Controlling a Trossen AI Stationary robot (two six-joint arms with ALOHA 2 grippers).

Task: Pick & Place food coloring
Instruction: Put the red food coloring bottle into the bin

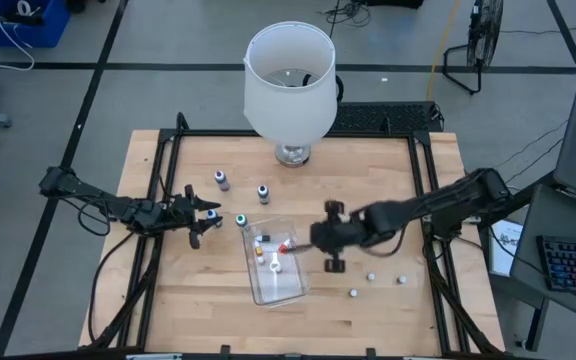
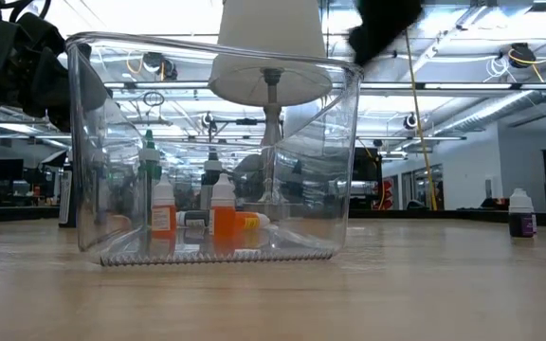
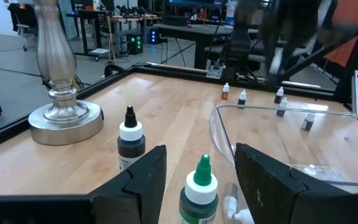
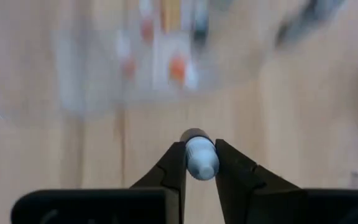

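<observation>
Basically the right gripper (image 4: pixel 201 163), pinched shut on a small white-capped bottle (image 4: pixel 200 157) by its tip, risks dropping it short of the clear tray (image 1: pixel 298 290) if it slips.

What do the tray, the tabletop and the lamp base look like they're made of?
The tray looks like clear, glossy plastic: bottles show through its walls. The tabletop looks like pale wood with visible plank seams. The lamp base seems to be brushed metal, silvery with soft reflections.

Pale matt wood table (image 1: pixel 388 170), clear glossy plastic tray (image 2: pixel 93 142), polished metal lamp base (image 3: pixel 64 115)
</observation>
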